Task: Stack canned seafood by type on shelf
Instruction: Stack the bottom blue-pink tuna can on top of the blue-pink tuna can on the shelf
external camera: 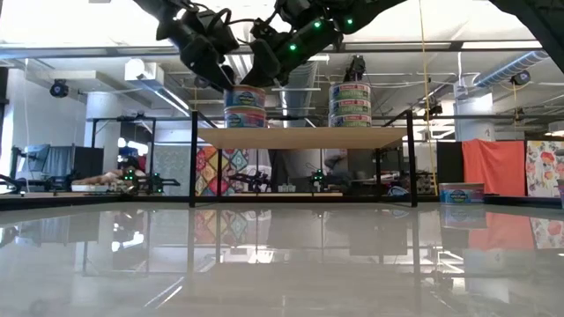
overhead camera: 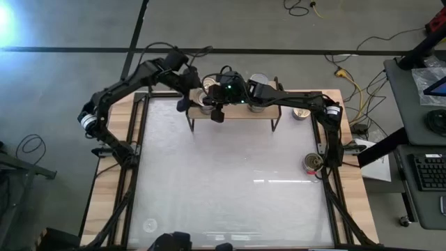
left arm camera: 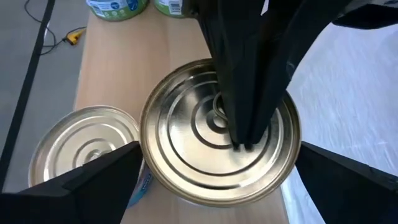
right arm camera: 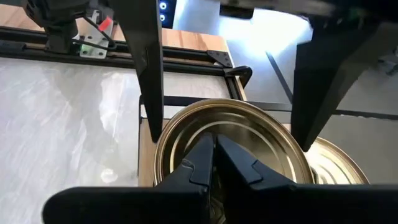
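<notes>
Presently, both grippers meet over the left tin stack point(external camera: 245, 106) on the shelf point(external camera: 301, 137). The left gripper point(left arm camera: 217, 168) straddles the top gold tin point(left arm camera: 186, 155), fingers spread wide and clear of its sides. The right gripper point(right arm camera: 214, 155), shut and empty, presses its tips on that lid. A second stack point(external camera: 350, 104) stands to the right. Two loose tins point(overhead camera: 301, 113) point(overhead camera: 311, 164) remain on the table point(overhead camera: 230, 202).
</notes>
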Controlling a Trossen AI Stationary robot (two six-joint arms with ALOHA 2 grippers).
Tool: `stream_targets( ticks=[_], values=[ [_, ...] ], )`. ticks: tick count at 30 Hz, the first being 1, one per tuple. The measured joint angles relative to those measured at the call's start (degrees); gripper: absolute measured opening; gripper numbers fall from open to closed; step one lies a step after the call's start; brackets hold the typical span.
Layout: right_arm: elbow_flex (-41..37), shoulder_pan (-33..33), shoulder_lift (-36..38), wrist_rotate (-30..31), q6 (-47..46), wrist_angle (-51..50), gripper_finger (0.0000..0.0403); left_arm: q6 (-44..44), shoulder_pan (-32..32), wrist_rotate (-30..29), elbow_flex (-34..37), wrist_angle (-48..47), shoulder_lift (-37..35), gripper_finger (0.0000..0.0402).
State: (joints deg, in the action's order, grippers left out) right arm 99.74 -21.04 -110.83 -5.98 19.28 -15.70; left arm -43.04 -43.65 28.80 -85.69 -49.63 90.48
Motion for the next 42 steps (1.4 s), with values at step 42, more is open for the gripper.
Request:
stream_targets(
  ticks=[42],
  values=[
    [4.5, -1.7, 3.8, 11.0, 0.0, -15.3, 0.0013, 10.6, -0.4, -16.3, 10.4, 12.8, -8.3, 0.0384]
  ],
)
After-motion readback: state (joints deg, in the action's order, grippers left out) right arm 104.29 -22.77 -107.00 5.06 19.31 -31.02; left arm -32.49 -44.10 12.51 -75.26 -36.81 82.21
